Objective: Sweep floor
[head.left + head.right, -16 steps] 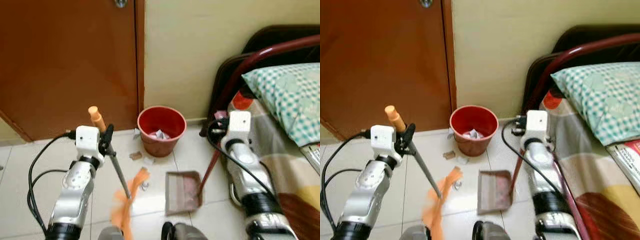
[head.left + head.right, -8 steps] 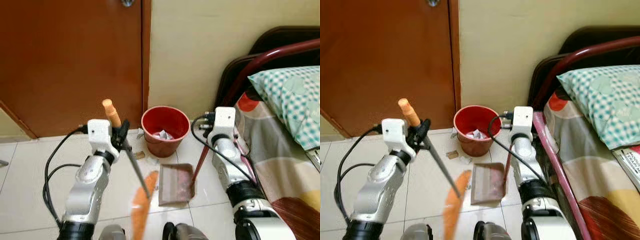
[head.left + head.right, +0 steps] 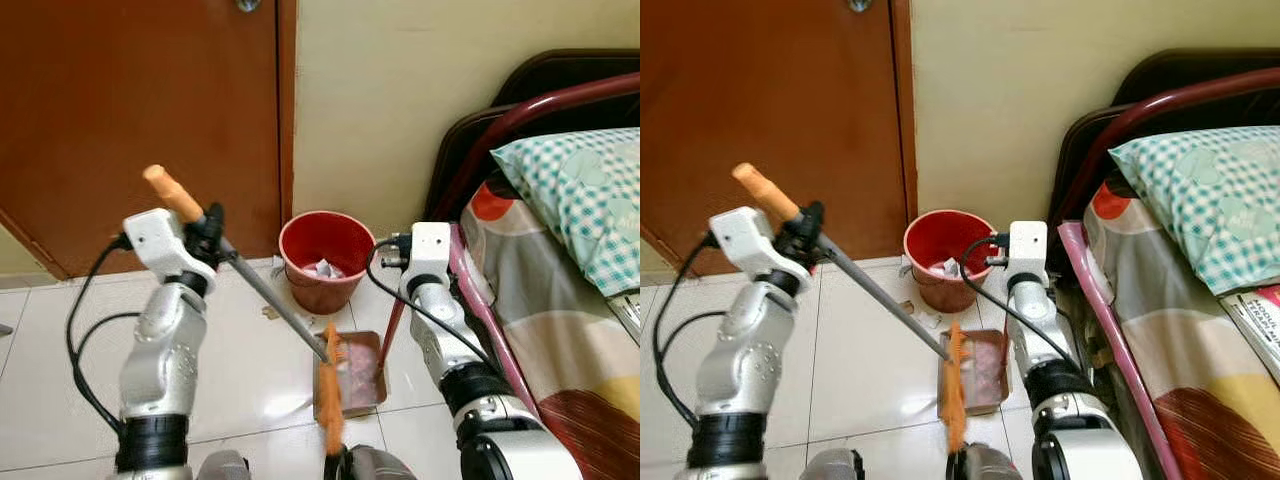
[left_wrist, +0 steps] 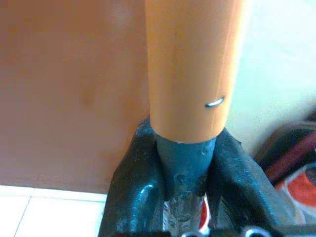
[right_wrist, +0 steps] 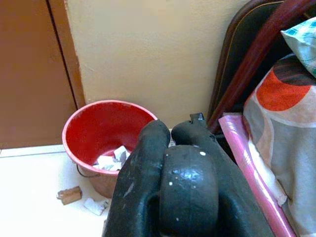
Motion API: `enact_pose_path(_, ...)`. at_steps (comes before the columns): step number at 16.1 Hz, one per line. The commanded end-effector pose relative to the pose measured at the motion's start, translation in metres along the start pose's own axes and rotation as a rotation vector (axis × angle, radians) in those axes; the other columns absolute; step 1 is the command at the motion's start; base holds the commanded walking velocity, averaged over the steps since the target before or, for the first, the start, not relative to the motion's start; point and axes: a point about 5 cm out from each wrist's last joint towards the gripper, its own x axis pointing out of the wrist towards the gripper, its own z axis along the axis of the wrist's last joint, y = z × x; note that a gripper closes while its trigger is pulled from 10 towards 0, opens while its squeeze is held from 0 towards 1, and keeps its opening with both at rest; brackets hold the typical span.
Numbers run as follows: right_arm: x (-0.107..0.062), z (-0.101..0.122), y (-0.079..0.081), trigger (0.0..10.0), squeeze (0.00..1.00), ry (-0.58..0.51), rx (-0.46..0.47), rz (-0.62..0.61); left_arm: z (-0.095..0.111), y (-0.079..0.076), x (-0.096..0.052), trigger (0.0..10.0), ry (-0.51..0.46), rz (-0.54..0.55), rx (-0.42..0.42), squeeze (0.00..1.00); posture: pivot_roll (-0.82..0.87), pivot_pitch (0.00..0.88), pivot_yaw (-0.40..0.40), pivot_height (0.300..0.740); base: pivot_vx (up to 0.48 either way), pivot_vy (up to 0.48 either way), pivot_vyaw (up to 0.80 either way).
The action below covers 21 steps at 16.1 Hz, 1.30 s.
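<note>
My left gripper is shut on the dark shaft of a broom, just below its orange grip. The shaft slants down to the right, and the orange bristles rest on the left edge of the brown dustpan. The pan lies on the tiles in front of a red bucket that holds white paper scraps. My right gripper is shut on the top of the pan's red handle. A brown chip and a white scrap lie on the floor beside the bucket.
A brown door and a cream wall stand behind the bucket. A bed with a dark red frame, a pink rail and a checked pillow hems in the right side. Open tiles lie to the left.
The broom head has swung right, from the open tiles onto the dustpan's left edge. My left arm has tipped the grip up and to the left. The dustpan sits closer to the bucket.
</note>
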Motion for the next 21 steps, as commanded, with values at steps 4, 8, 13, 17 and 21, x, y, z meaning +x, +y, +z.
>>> enact_pose_path(4,0.001,-0.003,-0.027,10.0,0.0,0.021,-0.136,-0.06,0.045,0.009,0.011,10.0,-0.151,0.0,0.032,0.0,0.07,0.113,-0.055,0.74,0.0,0.0,0.0)
enact_pose_path(8,-0.006,-0.015,-0.056,10.0,0.0,0.059,-0.105,-0.115,0.064,0.02,0.005,10.0,-0.164,-0.044,0.216,0.0,0.08,0.112,-0.053,0.74,0.0,0.0,0.0)
enact_pose_path(13,-0.02,-0.02,-0.064,10.0,0.0,0.008,0.033,-0.089,0.025,0.043,-0.026,10.0,-0.019,-0.057,0.425,0.0,0.07,0.095,-0.051,0.74,0.0,0.0,0.0)
enact_pose_path(17,-0.032,-0.021,-0.052,10.0,0.0,-0.039,0.122,-0.046,0.0,0.049,-0.038,10.0,0.058,-0.068,0.465,0.0,0.06,0.078,-0.035,0.74,0.0,0.0,0.0)
enact_pose_path(21,-0.03,-0.016,-0.057,10.0,0.0,-0.045,0.138,-0.048,-0.006,0.047,-0.034,10.0,0.063,-0.068,0.465,0.0,0.05,0.08,-0.032,0.74,0.0,0.0,0.0)
